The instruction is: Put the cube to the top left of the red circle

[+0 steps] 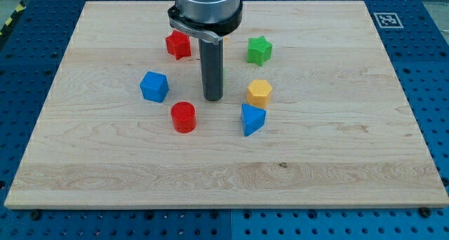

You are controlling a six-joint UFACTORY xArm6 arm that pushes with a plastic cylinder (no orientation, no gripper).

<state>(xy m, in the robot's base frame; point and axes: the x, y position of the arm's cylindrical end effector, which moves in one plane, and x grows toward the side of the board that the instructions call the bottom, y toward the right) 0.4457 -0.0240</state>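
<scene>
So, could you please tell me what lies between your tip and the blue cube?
In the camera view, only bare wooden board lies between my tip and the blue cube to its left; the red cylinder sits below that stretch.

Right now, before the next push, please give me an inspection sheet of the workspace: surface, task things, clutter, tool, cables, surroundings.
Surface: wooden board, flat, lying on a blue perforated table.
Task things: blue cube sits up and to the view's left of the red circle, a small gap between them.
Clutter: red star, green star, yellow block, blue wedge; the last two touching, the others apart.
Tool: my tip rests in the middle of the ring of blocks, right of the cube, touching none.
Cables: nothing seen.
Surroundings: a printed marker beside the board's top right corner.
</scene>
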